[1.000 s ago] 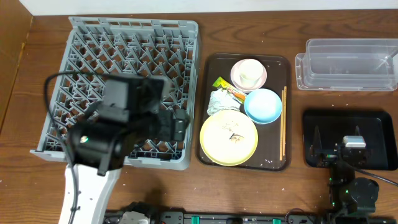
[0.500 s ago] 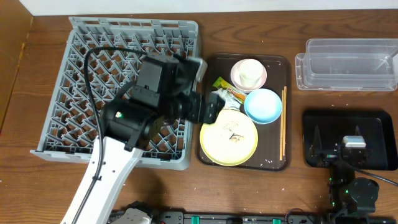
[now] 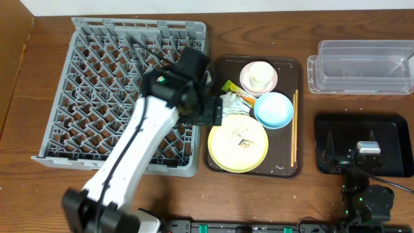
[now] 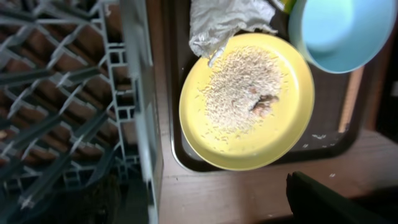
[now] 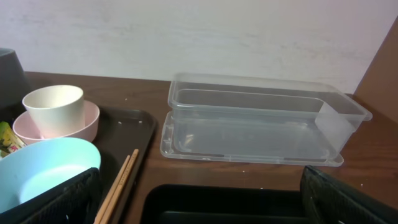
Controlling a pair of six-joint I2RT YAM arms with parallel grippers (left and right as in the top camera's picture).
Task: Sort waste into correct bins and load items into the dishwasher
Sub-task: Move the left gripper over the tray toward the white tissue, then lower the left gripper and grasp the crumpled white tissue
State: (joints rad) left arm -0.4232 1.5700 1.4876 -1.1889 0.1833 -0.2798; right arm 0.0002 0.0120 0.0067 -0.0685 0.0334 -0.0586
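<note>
My left gripper hangs open and empty above the left edge of the brown serving tray, beside the crumpled white napkin. Below it lies the yellow plate, strewn with rice crumbs. The green-and-orange wrapper, blue bowl, cream cup on the pink saucer, and chopsticks share that tray. The grey rack holds nothing. My right gripper rests open over the black tray.
The clear tub stands at the back right, behind the black tray. My left arm stretches from the front edge across the rack's right side. A white wall runs behind the table.
My left arm has swung right, from over the middle of the rack to the serving tray's left edge near the napkin. The right arm has not moved.
</note>
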